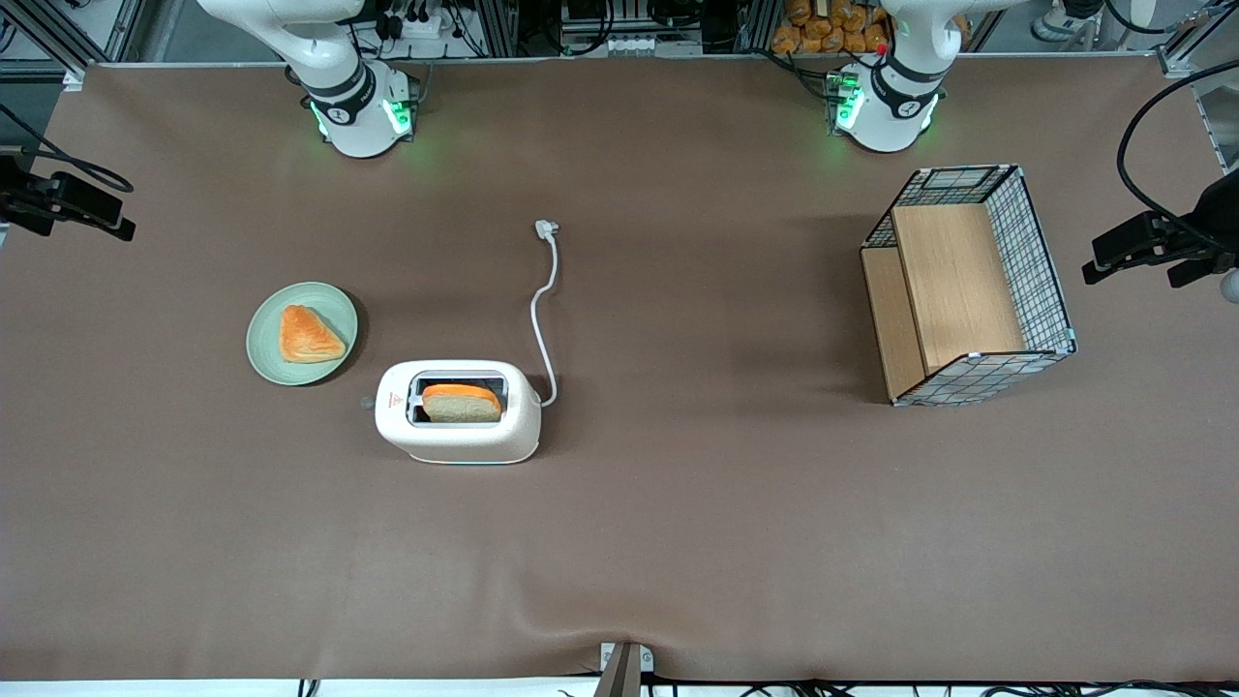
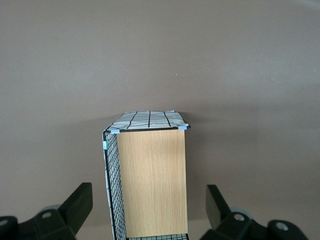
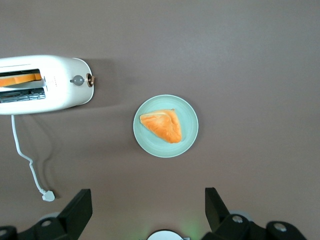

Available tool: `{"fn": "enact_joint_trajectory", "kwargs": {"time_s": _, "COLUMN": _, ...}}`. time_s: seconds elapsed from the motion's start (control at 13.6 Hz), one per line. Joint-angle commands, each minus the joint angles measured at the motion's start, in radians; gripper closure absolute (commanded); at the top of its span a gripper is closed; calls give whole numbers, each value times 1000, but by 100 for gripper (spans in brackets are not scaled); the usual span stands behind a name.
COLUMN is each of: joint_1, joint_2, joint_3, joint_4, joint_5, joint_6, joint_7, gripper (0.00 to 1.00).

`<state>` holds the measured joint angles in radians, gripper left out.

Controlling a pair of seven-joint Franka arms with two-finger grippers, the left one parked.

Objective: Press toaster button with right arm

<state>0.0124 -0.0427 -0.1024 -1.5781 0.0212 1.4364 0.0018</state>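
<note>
I judge the toaster (image 1: 457,411) to be a light, hard plastic shell that may skid on the brown table cloth (image 1: 678,542) if shoved sideways. I would touch only the toaster button (image 3: 77,80), using one fingertip and steady, modest force.

The toaster sits just beside the green plate (image 1: 302,333), slightly nearer the front camera. Its long axis runs along the table, with the button end toward the working arm's end. The cord (image 1: 542,310) trails away toward the robot bases.

My gripper (image 3: 145,215) hangs high above, well apart from the toaster, with its fingers spread wide and holding nothing.
</note>
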Motion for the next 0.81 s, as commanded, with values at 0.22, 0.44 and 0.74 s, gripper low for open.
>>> {"fn": "enact_joint_trajectory", "kwargs": {"time_s": 0.22, "joint_1": -6, "joint_2": 81, "joint_3": 15, "joint_4": 107, "joint_5": 38, "joint_6": -60, "joint_7": 12, "gripper": 0}}
{"fn": "enact_joint_trajectory", "kwargs": {"time_s": 0.44, "joint_1": 29, "joint_2": 122, "joint_3": 15, "joint_4": 105, "joint_5": 74, "joint_6": -59, "joint_7": 20, "gripper": 0}}
{"fn": "enact_joint_trajectory", "kwargs": {"time_s": 0.74, "joint_1": 38, "joint_2": 205, "joint_3": 15, "joint_4": 96, "joint_5": 173, "joint_6": -51, "joint_7": 21, "gripper": 0}}
